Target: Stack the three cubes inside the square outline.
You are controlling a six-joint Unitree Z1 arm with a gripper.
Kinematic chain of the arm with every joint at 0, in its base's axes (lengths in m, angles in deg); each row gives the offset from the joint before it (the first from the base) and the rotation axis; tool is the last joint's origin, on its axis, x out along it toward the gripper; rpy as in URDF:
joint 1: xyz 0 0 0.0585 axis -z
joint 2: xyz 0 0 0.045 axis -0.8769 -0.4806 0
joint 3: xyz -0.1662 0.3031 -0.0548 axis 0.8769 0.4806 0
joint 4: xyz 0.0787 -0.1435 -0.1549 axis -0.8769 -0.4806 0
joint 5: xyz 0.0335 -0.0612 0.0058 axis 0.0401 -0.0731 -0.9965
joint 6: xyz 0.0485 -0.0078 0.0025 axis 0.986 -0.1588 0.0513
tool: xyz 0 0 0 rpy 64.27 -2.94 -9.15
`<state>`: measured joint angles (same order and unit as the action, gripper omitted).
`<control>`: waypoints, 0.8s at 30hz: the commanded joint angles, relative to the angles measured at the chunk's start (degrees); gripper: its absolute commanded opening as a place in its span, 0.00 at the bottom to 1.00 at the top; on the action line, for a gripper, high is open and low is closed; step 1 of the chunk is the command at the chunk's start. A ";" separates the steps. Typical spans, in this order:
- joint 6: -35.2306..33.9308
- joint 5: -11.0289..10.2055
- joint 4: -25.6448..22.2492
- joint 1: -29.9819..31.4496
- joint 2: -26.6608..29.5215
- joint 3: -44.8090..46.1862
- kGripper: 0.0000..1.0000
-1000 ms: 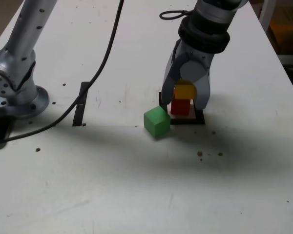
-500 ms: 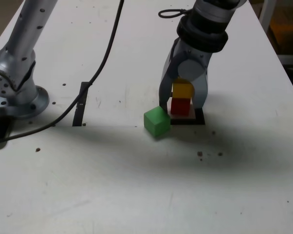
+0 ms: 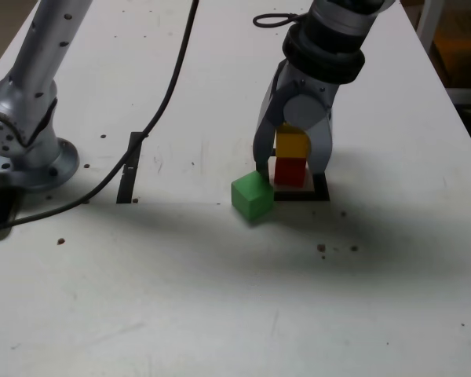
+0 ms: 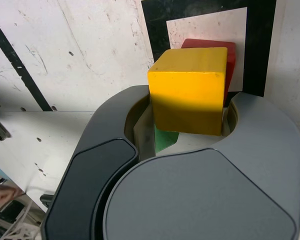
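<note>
while the small yellow cube (image 3: 293, 144) sits squarely on the small red cube (image 3: 290, 171) inside the black tape square outline with its white centre (image 3: 320, 191), the grey two-fingered gripper (image 3: 293, 166) hangs over the pair with a finger down each side. its jaws are partly open; in the wrist view the yellow cube (image 4: 190, 89) shows a sliver of gap on either flank, so it looks set down rather than gripped, though whether a pad brushes a face i cannot tell. the relation that matters for the coming move is where the small green cube (image 3: 252, 195) lies: on the table just outside the outline's corner, toward the exterior view's left and nearer the camera, just beside the near finger and turned a little askew to the outline's edges. being a cube it has no long axis, but its skewed faces would likely call for a slight wrist turn to meet them flat. only one arm is in play, and it is close. the white table (image 3: 220, 298) is scuffed and speckled with small dark marks, a straight black tape strip (image 3: 130, 166) and a black cable (image 3: 153, 110) lie well apart at the exterior view's left, and the ground around the green cube is open for a straight lift and sidestep.
</note>
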<state>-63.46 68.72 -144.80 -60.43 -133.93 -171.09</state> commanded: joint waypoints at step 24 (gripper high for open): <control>-1.07 -3.08 -1.32 1.82 4.91 -0.82 0.71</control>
<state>-64.01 66.21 -145.54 -59.04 -131.31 -171.78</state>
